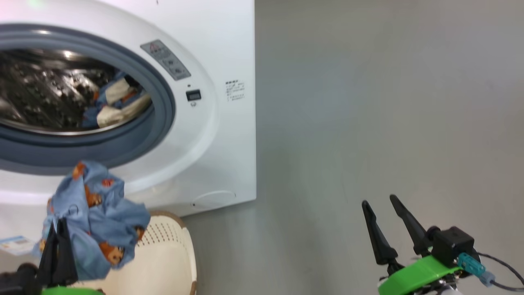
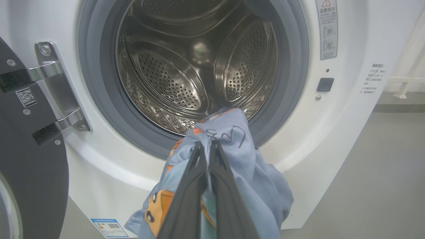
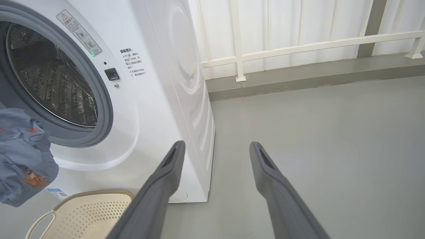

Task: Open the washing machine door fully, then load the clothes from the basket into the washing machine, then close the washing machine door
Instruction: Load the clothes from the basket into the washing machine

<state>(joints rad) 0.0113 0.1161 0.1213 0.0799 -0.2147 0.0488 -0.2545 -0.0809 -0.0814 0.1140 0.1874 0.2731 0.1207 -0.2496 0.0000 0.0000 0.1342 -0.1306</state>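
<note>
The washing machine (image 1: 221,49) stands at the left with its steel drum (image 2: 186,66) exposed. Its door (image 2: 30,186) is swung wide to the left on its hinges. One of the clothes (image 1: 116,102) lies inside the drum. My left gripper (image 1: 59,223) is shut on a second light blue garment (image 1: 96,213), which hangs in front of the lower gasket, above the basket (image 1: 190,246). In the left wrist view the left gripper (image 2: 208,144) pinches that garment (image 2: 252,172) just below the drum mouth. My right gripper (image 1: 378,200) stands open over bare floor to the right, holding nothing.
Grey floor (image 1: 368,123) stretches to the right of the machine. A white railing (image 3: 298,46) on a low kerb runs behind. The basket (image 3: 96,192) sits on the floor against the machine's front, and what shows of its inside is bare. A blue label sticker (image 2: 108,227) marks the machine's lower front.
</note>
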